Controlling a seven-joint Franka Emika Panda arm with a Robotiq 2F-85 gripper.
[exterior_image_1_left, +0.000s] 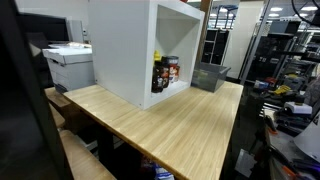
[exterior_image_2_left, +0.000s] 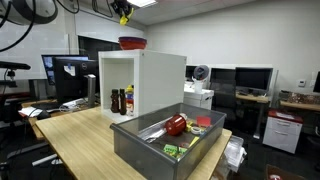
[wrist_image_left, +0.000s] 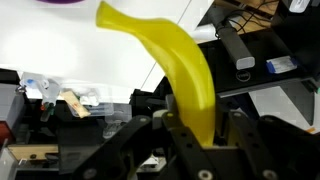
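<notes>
High in an exterior view my gripper (exterior_image_2_left: 122, 9) hangs near the ceiling, shut on a yellow banana (exterior_image_2_left: 125, 18). Below it a red bowl (exterior_image_2_left: 132, 43) rests on top of a white open-fronted cabinet (exterior_image_2_left: 155, 80). In the wrist view the banana (wrist_image_left: 175, 65) curves up and to the left from between the black fingers of my gripper (wrist_image_left: 190, 135), over the cabinet's white top (wrist_image_left: 70, 45). The cabinet (exterior_image_1_left: 125, 50) also shows in the exterior view where the gripper is out of frame.
Several bottles (exterior_image_1_left: 165, 73) stand inside the cabinet on the wooden table (exterior_image_1_left: 170, 125). A grey bin (exterior_image_2_left: 150, 150) near the table's edge holds a red object (exterior_image_2_left: 176, 125) and small packets. A printer (exterior_image_1_left: 68, 62), monitors and desks surround the table.
</notes>
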